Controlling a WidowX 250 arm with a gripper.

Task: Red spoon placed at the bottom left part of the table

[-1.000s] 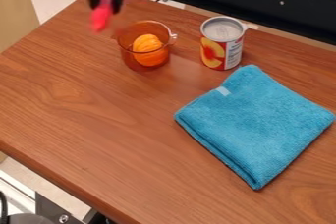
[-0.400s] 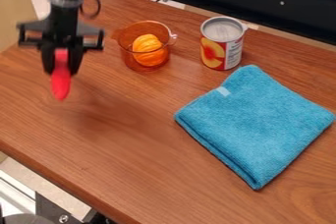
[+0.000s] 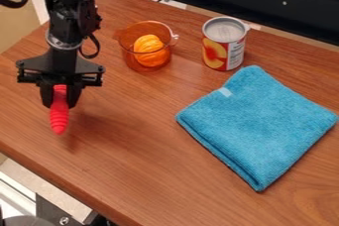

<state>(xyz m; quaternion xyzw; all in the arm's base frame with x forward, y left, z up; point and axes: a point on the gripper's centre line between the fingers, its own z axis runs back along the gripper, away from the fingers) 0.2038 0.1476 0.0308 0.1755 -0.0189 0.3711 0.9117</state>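
Black two-finger gripper (image 3: 59, 102) closed on red spoon (image 3: 59, 120), ribbed and tapered where visible, pointing down, front-left of amber see-through cup (image 3: 147, 66). Grasp done; final lowering and release left. Brown wooden table (image 3: 132, 165) offers room camera-side of cup; front edge there needs margin. Folded blue cloth (image 3: 258, 121) front-right of cup.

One camera view, fixed, from above the bench (image 3: 145, 170), looking down at a slant. Can (image 3: 224, 44) shows lid and side wall together. Faces across the bench towards the dark rail (image 3: 232, 2) beyond its far edge. Bench sits askew in view: near edge slants down left to bottom, one far corner near the top, left of centre. Close enough that the bench runs out past the right side.
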